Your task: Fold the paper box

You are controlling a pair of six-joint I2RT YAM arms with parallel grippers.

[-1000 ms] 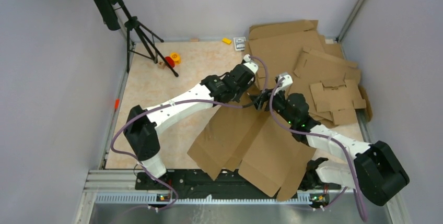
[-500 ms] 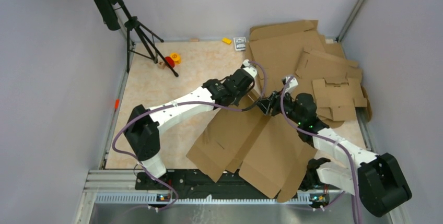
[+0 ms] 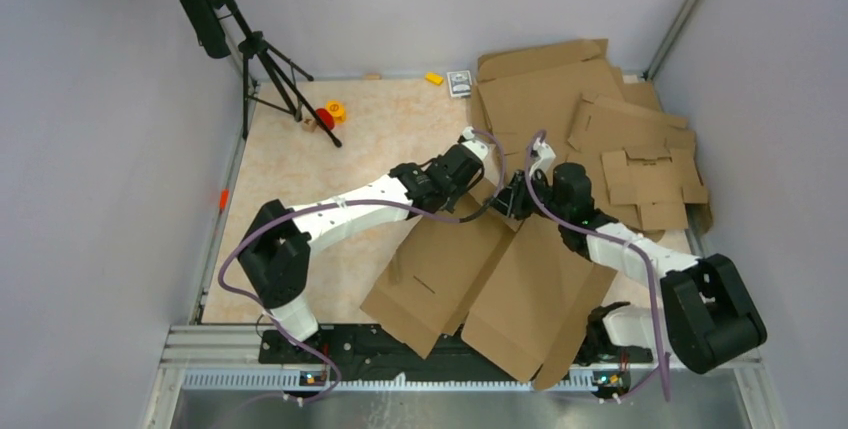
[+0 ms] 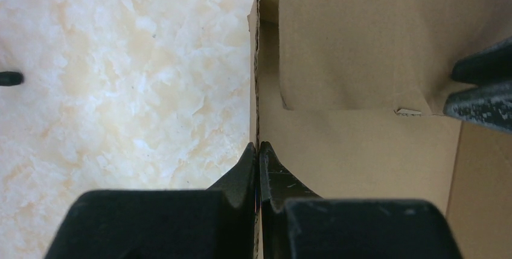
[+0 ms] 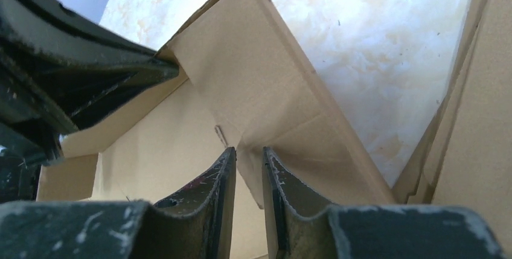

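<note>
The paper box (image 3: 500,279), a large brown cardboard blank with flaps, lies at the near middle and overhangs the front rail. My left gripper (image 3: 486,189) is shut on its far left edge; in the left wrist view the jaws (image 4: 258,148) pinch the thin wall of the box (image 4: 362,150). My right gripper (image 3: 512,199) faces it from the right. In the right wrist view its jaws (image 5: 249,150) stand a narrow gap apart around the corner of a raised flap (image 5: 265,90). The left gripper's dark fingers (image 5: 90,72) show close by.
A heap of other cardboard blanks (image 3: 600,119) fills the back right corner. A black tripod (image 3: 265,59) stands at back left, with small red and yellow toys (image 3: 330,112) at its foot. A yellow block (image 3: 433,78) and a small card (image 3: 459,82) lie by the back wall.
The right gripper's jaws have narrowed from wide open around the flap. The right gripper has turned and moved lower, and the left gripper has moved slightly nearer with the box edge.
</note>
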